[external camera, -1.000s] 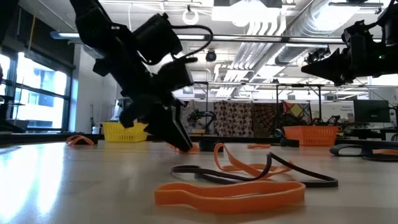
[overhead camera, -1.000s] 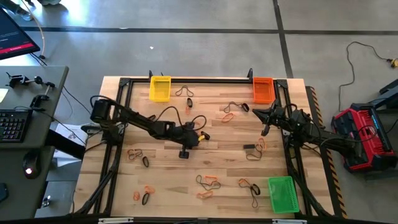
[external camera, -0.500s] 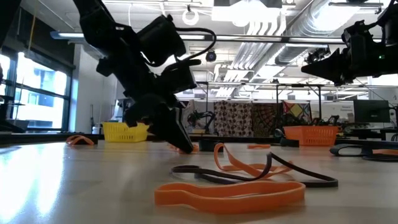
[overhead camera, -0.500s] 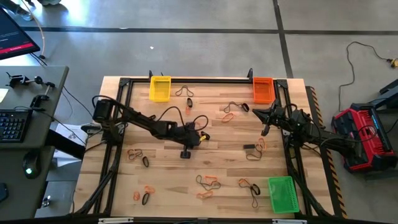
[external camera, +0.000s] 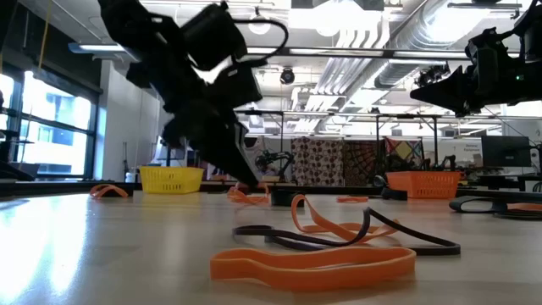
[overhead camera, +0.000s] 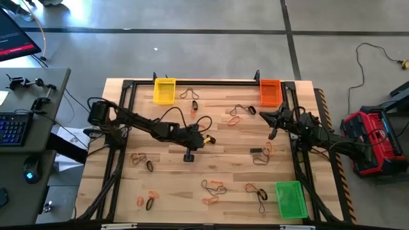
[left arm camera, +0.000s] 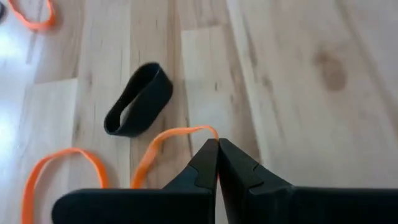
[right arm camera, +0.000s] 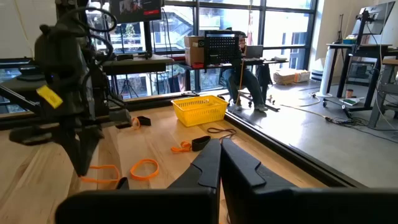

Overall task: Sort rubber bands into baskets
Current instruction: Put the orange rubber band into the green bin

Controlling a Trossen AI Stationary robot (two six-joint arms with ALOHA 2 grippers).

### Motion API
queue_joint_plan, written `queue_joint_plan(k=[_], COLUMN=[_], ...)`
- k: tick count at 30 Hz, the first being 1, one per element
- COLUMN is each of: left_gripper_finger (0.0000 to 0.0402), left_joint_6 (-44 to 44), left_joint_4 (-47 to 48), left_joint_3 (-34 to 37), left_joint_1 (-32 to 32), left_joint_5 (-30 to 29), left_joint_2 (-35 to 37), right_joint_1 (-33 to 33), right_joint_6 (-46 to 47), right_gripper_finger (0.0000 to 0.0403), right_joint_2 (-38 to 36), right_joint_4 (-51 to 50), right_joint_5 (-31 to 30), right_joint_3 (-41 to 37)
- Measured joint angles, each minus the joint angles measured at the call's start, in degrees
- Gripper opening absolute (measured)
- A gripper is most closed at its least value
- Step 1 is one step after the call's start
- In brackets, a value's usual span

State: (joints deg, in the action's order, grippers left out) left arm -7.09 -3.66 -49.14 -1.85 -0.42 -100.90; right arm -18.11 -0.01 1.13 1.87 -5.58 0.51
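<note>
Pinching an orange rubber band (left arm camera: 163, 144) by its very edge, the left gripper (left arm camera: 217, 144) is clamped shut; it could slip free (thin, floppy) when lifted off the counter (left arm camera: 298, 74).

In the left wrist view, the orange band (left arm camera: 163, 144) runs behind the left gripper (left arm camera: 218, 144), so how much is pinched is hidden. A second orange loop (left arm camera: 61, 163) and another at the corner (left arm camera: 30, 17) are cut off by the edges.
</note>
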Motion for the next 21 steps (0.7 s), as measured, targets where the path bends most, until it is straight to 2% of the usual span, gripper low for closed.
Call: queue_joint_plan(k=[9, 14, 18, 21], left_gripper_finger=[0.0, 0.0, 0.0, 0.0], left_joint_6=[4.39, 7.1, 9.52, 9.93], left_joint_4=[-7.03, -11.42, -17.88, -19.23], left_joint_3=[1.16, 1.16, 1.16, 0.61], left_joint_1=[0.03, -1.33, -2.3, -2.76], left_joint_5=[8.18, 9.15, 13.12, 13.65], left_joint_2=[2.91, 2.91, 2.52, 1.83], right_joint_1=[-0.01, -0.02, 0.0, 0.0], right_joint_6=[0.0, 0.0, 0.0, 0.0], right_gripper_finger=[0.0, 0.0, 0.0, 0.0], right_joint_2=[0.0, 0.02, 0.02, 0.02], right_joint_4=[0.0, 0.0, 0.0, 0.0], right_joint_5=[0.01, 0.0, 0.0, 0.02], right_joint_3=[-0.02, 0.0, -0.02, -0.02])
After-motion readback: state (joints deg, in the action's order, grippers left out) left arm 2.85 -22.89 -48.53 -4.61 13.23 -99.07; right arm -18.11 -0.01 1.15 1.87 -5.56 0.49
